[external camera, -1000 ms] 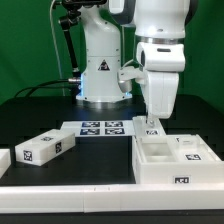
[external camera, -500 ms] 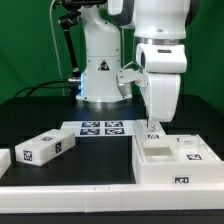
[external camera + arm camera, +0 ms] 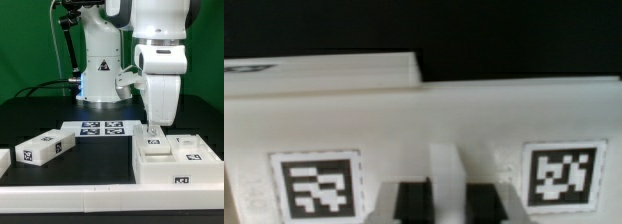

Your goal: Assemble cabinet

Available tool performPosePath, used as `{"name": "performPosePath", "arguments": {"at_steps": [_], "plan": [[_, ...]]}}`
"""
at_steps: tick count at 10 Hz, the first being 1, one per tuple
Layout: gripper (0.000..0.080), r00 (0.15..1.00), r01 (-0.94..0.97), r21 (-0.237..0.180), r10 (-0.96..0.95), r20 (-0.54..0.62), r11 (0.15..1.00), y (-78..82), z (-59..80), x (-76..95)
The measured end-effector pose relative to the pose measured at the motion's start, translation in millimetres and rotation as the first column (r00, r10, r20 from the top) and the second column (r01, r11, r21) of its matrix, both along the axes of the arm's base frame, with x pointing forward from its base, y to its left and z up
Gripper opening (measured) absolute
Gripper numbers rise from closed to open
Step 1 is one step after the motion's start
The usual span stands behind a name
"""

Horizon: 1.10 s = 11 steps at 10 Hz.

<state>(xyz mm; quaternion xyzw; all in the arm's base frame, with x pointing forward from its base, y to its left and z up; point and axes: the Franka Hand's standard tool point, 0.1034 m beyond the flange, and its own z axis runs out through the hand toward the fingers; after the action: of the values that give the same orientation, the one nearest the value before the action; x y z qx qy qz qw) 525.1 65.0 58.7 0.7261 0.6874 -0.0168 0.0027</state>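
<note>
White compartmented cabinet (image 3: 155,170), square tags (image 3: 319,182); one loose block (image 3: 45,147) at nine o'clock. Gripper (image 3: 152,131) holds a small tagged block over a compartment.

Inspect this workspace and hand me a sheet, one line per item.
Surface: black table, white strip along the front edge.
Job's things: cabinet body at the exterior view's right; loose tagged white block at the view's left.
Clutter: nothing seen; marker board lies flat.
End effector: low at the cabinet's rear wall, fingers closed on a small tagged white block.
Cables: black cables beside the arm's base.
Surroundings: green backdrop.
</note>
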Motion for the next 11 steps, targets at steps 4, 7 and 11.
{"name": "performPosePath", "arguments": {"at_steps": [4, 7, 11], "plan": [[0.007, 0.999, 0.011, 0.014, -0.012, 0.033, 1.0, 0.0, 0.2, 32.7], [0.007, 0.998, 0.019, 0.019, -0.02, 0.052, 1.0, -1.4, 1.2, 51.6], [0.007, 0.999, 0.014, 0.015, -0.014, 0.046, 1.0, -1.9, 1.6, 53.8]]}}
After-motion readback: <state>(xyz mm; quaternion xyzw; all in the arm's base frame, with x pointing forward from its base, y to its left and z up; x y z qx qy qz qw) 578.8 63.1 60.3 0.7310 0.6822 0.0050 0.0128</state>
